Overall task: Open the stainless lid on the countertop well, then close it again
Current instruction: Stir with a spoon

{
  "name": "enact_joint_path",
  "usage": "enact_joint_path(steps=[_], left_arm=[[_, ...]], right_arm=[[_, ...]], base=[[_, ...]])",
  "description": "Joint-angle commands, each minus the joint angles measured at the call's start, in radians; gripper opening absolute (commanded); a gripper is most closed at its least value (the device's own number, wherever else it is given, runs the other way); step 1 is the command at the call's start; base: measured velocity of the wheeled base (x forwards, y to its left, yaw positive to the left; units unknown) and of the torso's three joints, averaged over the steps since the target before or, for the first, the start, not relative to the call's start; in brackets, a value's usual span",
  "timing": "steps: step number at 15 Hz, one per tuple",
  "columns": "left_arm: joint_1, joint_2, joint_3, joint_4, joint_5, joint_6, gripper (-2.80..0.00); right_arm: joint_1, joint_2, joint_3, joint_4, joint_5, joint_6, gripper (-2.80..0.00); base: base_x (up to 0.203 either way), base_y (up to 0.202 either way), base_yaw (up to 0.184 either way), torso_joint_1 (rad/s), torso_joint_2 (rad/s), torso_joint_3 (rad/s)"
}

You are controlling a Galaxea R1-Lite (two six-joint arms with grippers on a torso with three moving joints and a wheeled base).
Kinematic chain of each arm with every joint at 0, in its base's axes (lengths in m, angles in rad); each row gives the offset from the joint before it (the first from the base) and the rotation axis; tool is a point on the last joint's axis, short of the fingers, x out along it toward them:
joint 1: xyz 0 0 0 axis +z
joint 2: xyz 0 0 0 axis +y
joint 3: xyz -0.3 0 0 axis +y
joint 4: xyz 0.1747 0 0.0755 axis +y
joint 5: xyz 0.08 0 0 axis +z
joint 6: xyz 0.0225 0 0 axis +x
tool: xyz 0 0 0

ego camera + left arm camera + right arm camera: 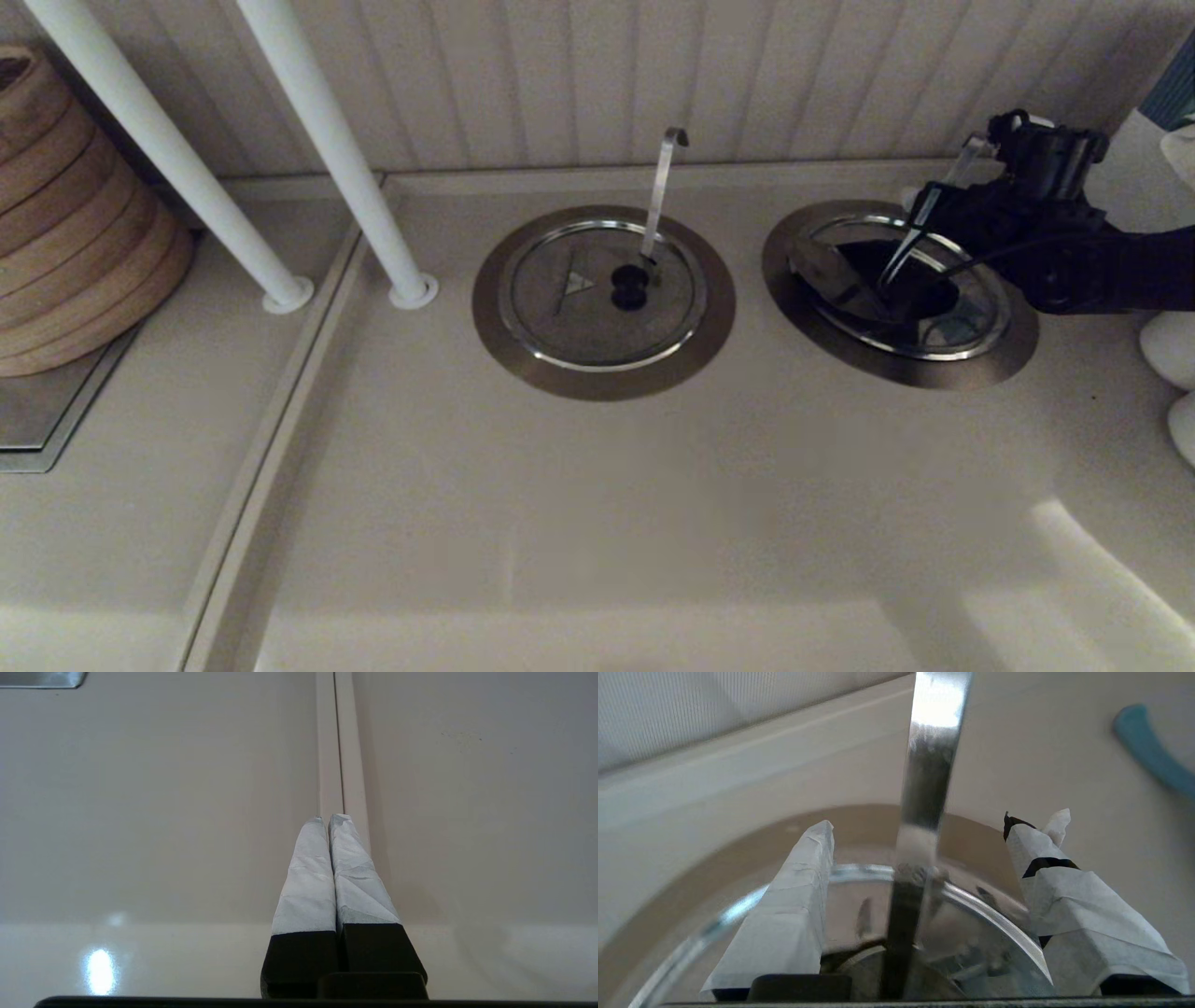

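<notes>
The left gripper [329, 819] hangs over the bare pale counter [140, 812], right by a thin line in it, and its two taped fingers [306, 877] are pressed tight together with nothing between them. In the head view, far to the left, a stack of round wooden baskets [75, 215] sits on a flat steel plate [37, 411]. Next come two white poles [317, 140] that lean up from the counter. In the middle is a round well with the other lid [569, 289] lying flat and closed on it, and a thin steel handle with a hook on top [661, 187] sticks up beside its black knob [629, 287]. To the right of that is the countertop well [934, 373], near the back wall. The stainless lid [834, 277] is folded here: one half is tipped up on the left side of the well, and a dark hole [910, 285] shows next to it. A long shiny handle [924, 210] leans up out of that hole. The right gripper [927, 833] is just over the back edge of this well, and its black arm comes in from the right. Its taped fingers [784, 914] are spread wide, one on each side of the shiny handle, and they do not touch it. At the far right edge are some white round things [1172, 345].
</notes>
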Motion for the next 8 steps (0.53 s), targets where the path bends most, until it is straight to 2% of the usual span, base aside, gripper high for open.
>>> enact_joint_path(steps=[1,4,8], left_arm=[[0.0,0.0,0.0,-0.001,0.001,-0.001,-2.8],[0.0,0.0,0.0,0.0,0.001,-0.001,-2.8],[0.0,0.0,0.0,0.0,0.001,-0.001,-2.8]], right_arm=[[-0.001,0.055,-0.054,-0.001,0.0,0.022,0.0],[-0.002,0.107,-0.142,0.004,0.0,0.039,0.0],[0.003,0.129,-0.16,0.002,0.0,0.043,0.0]], base=[[0.0,0.0,0.0,0.0,0.0,0.0],[0.0,0.0,0.0,0.0,0.0,0.0],[0.0,0.0,0.0,0.0,0.0,0.0]])
